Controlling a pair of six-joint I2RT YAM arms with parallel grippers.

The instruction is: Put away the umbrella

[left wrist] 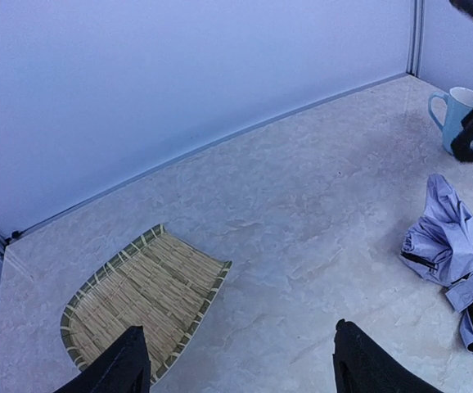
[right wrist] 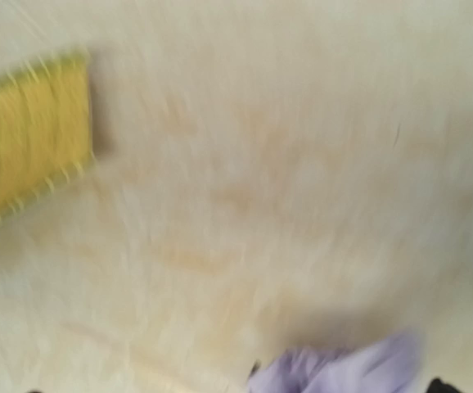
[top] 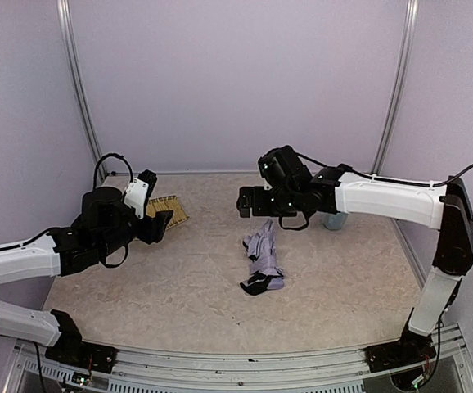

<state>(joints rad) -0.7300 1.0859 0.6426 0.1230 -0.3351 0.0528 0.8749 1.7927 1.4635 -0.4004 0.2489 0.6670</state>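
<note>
Shows the umbrella (top: pixel 263 258) lying crumpled on the table (top: pixel 179 286), well to the right of the woven straw tray (left wrist: pixel 142 299). Catches the left gripper (left wrist: pixel 241 368) hovering at the tray's near edge, jaws spread around nothing. Finds the right gripper (top: pixel 249 201) farther right of the tray, above the umbrella's far end, jaws seemingly spread and empty. Places a light blue mug (left wrist: pixel 457 115) farthest from the tray.

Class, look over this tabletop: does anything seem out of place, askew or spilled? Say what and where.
The umbrella lies in a crumpled heap near the middle of the table, its fabric bunched rather than neatly rolled. The woven tray at back left and the upright mug at back right look fine; nothing is spilled.
</note>
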